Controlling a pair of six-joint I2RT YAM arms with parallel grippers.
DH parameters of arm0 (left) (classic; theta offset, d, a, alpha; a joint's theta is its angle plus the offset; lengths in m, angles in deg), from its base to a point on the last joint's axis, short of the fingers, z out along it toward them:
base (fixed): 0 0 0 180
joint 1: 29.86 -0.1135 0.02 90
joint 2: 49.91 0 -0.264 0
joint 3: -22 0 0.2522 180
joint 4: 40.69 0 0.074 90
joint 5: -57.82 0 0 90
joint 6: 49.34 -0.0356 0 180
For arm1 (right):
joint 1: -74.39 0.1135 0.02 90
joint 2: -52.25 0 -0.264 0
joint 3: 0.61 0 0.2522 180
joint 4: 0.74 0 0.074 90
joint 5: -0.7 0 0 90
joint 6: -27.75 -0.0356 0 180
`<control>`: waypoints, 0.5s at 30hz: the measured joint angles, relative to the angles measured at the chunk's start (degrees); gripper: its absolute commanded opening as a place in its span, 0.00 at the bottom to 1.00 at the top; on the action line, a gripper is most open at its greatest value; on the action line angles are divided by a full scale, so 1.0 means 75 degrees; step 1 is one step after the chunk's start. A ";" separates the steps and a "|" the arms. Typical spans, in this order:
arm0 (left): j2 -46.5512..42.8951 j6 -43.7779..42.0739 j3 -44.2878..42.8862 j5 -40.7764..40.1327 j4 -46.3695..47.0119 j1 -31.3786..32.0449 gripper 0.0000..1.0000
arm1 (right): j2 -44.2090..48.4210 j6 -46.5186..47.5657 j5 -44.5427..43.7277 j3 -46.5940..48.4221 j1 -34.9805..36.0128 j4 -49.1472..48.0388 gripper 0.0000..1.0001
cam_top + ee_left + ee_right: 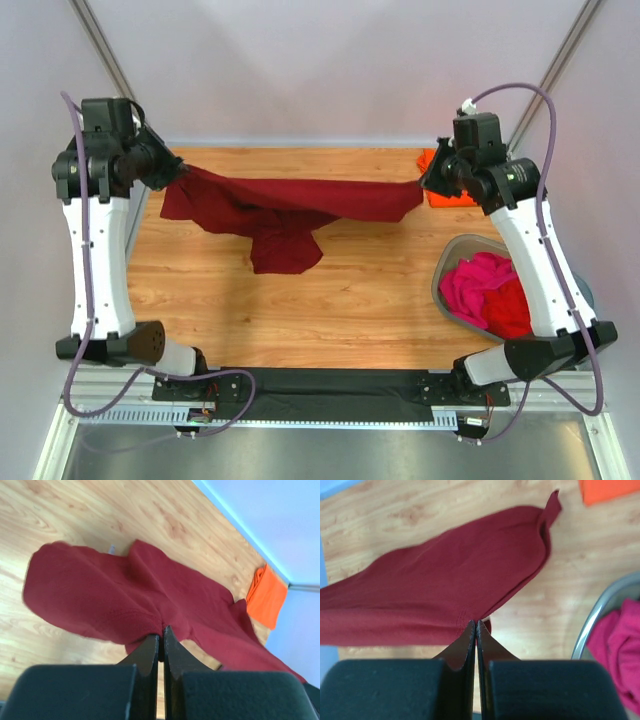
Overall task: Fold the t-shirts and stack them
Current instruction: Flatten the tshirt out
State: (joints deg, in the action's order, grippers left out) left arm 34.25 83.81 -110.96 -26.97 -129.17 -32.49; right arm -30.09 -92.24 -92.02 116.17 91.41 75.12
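A dark maroon t-shirt hangs stretched across the far half of the wooden counter, held at each end by one of the two arms. The left fingers grip its left end at the far left of the counter. In the left wrist view these fingers stand almost closed, with only a thin slit between them, and their tips pinch a bunched fold of the maroon t-shirt. The right fingers grip the opposite end at the far right. In the right wrist view these fingers are pressed flat together, and the edge of the maroon t-shirt is caught at their tips. Between the two grips the cloth runs as a long, slightly sagging band. A loose flap droops from its middle toward the near side, and whether it touches the wood cannot be told. A bright orange t-shirt lies on the counter at the far right corner, just beyond the right fingers and partly hidden by that arm. Toward the near right stands a grey translucent tub. It holds a crumpled magenta-pink t-shirt and, just nearer, a red t-shirt, with the right arm's white link crossing above its right side.
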 measured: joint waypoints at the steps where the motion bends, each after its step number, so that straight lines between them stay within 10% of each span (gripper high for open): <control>1: -0.0291 -0.0003 0.0271 -0.0032 0.0058 0.0090 0.00 | 0.0154 -0.0111 0.0064 -0.0216 0.0055 0.0032 0.00; 10: -0.4776 0.0303 0.6936 0.0187 0.0562 0.0592 0.00 | 0.2978 -0.0825 0.0172 -0.4016 0.1224 0.0344 0.00; 15: -0.4811 0.0399 1.0086 0.1177 0.0831 0.0653 0.00 | 0.3421 -0.0927 0.0052 -0.6164 0.1209 0.0420 0.00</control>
State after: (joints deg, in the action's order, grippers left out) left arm -1.84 86.81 -35.31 -18.14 -122.94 -27.59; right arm -4.43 -99.20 -91.62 69.94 100.48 78.27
